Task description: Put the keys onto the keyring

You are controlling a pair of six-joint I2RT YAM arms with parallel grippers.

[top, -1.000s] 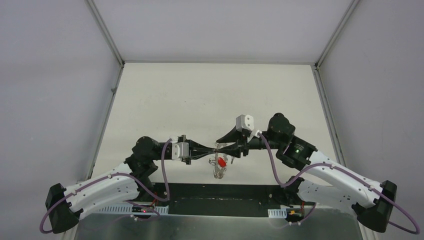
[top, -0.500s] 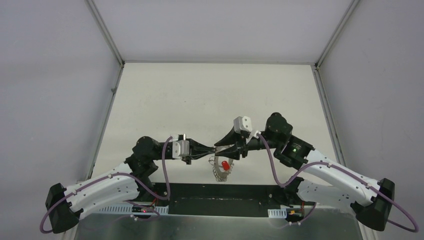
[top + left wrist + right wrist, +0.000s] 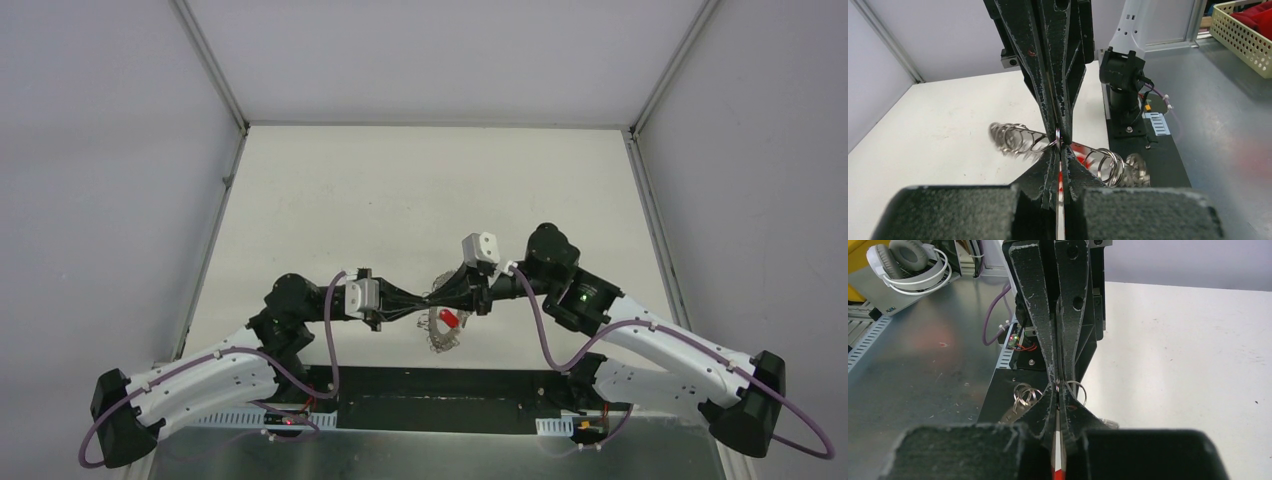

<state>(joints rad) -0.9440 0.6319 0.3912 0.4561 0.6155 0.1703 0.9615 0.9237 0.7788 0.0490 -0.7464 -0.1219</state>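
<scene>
My left gripper (image 3: pixel 427 302) and right gripper (image 3: pixel 441 298) meet tip to tip above the near middle of the table, both shut. Between them they pinch a thin wire loop (image 3: pixel 1057 135) of the silvery keyring (image 3: pixel 440 338), which hangs below the tips. Its fringe loops stick out on both sides of the fingers in the left wrist view (image 3: pixel 1009 138) and in the right wrist view (image 3: pixel 1024 393). The red-headed key (image 3: pixel 446 318) hangs just under the pinch point against the ring. The small silver key and the dark loop are hidden.
The black base plate (image 3: pixel 420 400) and metal bench edge lie right below the hanging ring. The white table (image 3: pixel 420 200) runs back to the walls. A basket (image 3: pixel 1248 30) and headphones (image 3: pixel 913 265) sit off the table.
The right gripper has moved a little left towards the left gripper. The hanging keyring and red key have swung and lifted slightly. The right gripper has closed; the left gripper stays shut.
</scene>
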